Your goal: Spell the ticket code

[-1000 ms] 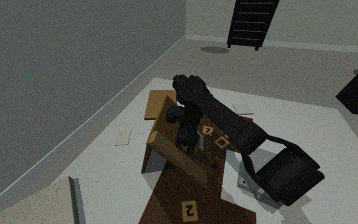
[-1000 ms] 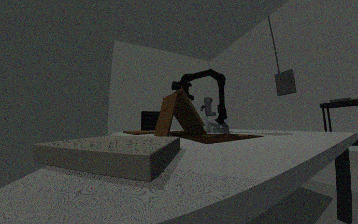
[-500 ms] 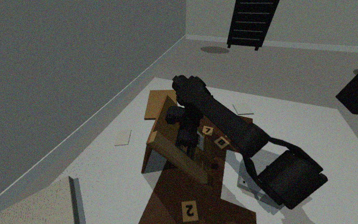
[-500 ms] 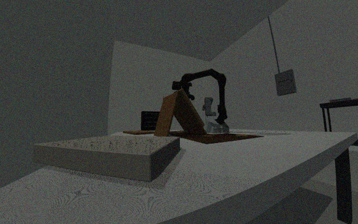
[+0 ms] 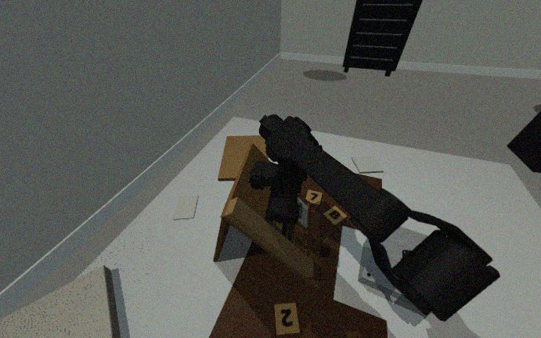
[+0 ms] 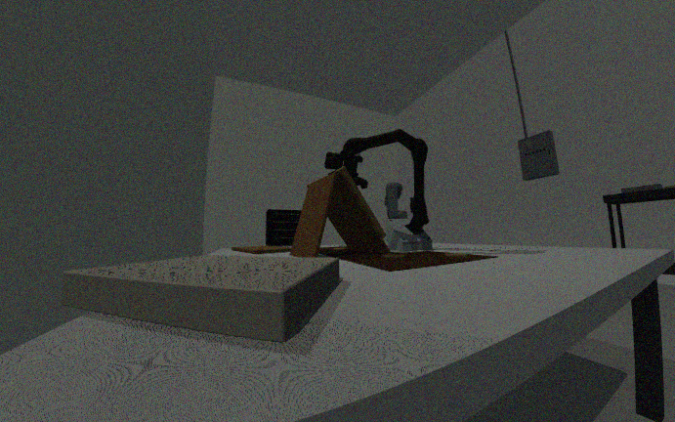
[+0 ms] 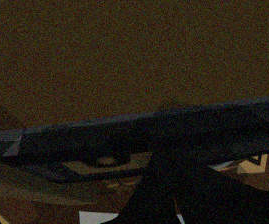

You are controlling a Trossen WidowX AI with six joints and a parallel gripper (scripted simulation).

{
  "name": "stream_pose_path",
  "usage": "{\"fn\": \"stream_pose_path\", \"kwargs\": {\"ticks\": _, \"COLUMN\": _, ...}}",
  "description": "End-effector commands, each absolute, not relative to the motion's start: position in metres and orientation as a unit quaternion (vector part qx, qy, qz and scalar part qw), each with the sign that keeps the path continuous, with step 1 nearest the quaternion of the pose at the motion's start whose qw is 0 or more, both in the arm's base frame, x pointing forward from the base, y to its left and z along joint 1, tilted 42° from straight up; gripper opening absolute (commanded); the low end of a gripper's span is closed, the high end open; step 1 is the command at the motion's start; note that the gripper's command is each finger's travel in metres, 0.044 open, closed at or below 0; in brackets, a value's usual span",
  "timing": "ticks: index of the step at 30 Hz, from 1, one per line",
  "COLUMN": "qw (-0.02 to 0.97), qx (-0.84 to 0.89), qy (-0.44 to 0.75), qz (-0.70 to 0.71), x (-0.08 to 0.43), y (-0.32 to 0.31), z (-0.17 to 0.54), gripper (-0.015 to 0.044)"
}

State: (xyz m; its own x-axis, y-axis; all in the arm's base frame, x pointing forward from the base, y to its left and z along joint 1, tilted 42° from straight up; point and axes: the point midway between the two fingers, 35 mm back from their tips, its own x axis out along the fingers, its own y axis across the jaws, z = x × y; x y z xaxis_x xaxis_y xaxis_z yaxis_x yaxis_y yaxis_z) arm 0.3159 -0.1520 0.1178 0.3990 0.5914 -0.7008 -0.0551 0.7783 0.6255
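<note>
The sloped wooden board (image 5: 247,185) (image 6: 355,215) (image 7: 135,60) stands on the counter. Its dark rail (image 7: 85,142) crosses the wrist view; the inside of the rail is too dark to read. My gripper (image 5: 287,235) (image 7: 162,152) is shut with nothing seen between its fingers, low in front of the board near the rail. A tile marked 7 (image 5: 314,196) (image 7: 255,162) and one that looks like an 8 or B (image 5: 335,214) lie on the brown mat. A tile like a 2 (image 5: 286,318) lies nearer the top camera. A white card (image 5: 302,213) is partly hidden by the gripper.
A wooden bar (image 5: 272,239) slants beside the board. A flat wooden piece (image 5: 231,157) lies behind it. A thick pale slab (image 5: 66,307) (image 6: 197,301) lies toward the counter's near end. Thin pale squares (image 5: 186,206) (image 5: 366,164) lie on the white counter (image 5: 465,188).
</note>
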Motion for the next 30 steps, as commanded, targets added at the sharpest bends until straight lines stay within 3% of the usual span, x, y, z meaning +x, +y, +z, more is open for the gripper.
{"fn": "stream_pose_path", "kwargs": {"ticks": 1, "qw": 0.794, "qx": 0.267, "qy": 0.507, "qz": 0.203, "x": 0.316, "y": -0.15, "z": 0.12, "gripper": 0.0}}
{"fn": "stream_pose_path", "kwargs": {"ticks": 30, "qw": 0.793, "qx": 0.268, "qy": 0.508, "qz": 0.203, "x": 0.303, "y": -0.153, "z": 0.125, "gripper": 0.0}}
